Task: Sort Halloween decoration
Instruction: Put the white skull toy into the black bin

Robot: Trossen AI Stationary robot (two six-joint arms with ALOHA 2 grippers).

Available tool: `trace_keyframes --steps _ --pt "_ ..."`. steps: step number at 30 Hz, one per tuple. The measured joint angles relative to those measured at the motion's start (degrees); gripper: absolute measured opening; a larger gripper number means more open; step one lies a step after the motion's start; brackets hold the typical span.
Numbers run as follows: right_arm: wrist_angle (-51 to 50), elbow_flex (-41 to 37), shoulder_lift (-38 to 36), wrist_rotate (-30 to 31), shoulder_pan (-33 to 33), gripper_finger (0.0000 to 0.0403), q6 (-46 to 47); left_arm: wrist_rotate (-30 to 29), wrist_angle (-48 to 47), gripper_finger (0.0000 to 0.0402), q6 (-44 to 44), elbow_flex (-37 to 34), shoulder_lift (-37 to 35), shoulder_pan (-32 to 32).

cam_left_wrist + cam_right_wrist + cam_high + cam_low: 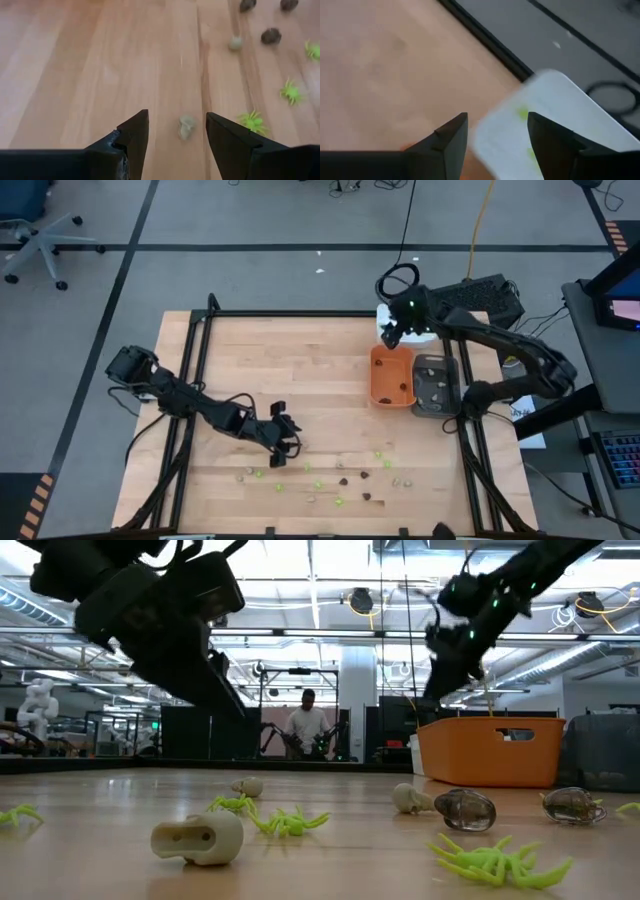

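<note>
**Right gripper over the white tray, left gripper above a beige piece**

The right gripper hangs at the far right of the table, over the white tray. Its fingers are spread apart with nothing between them. In the right wrist view a lime-green piece lies in the white tray, seen through the gap between the fingers.

Just near of the white tray stands the orange tray. A grey tray sits beside it on the right, touching or nearly touching. Dark pieces lie in the orange tray, pale ones in the grey tray; their kind cannot be told.

The left gripper hangs low over the near middle of the table. Its fingers are spread, holding nothing. A pale beige piece lies on the wood in line with the gap between them.

The rest of the Halloween decoration is scattered along the near edge of the table, on both sides of the left gripper: lime-green spiders, dark brown pieces and beige skulls, each apart from the others.

A person stands in the room beyond the table.
</note>
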Motion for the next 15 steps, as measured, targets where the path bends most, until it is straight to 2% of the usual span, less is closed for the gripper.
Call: trace_keyframes --steps 5,10,15 --pt "0.0 0.0 -4.6 0.1 9.5 0.0190 -0.2 0.0 2.4 0.0196 2.9 0.0 4.0 -1.1" --pt "1.2 0.0 -5.7 0.4 17.7 0.0182 -0.4 0.0 4.5 0.0196 3.1 0.0 7.5 -1.2" --pt "1.5 0.0 -5.7 5.9 23.3 0.0177 0.0 0.0 4.7 0.0189 3.1 0.0 9.2 -1.2"
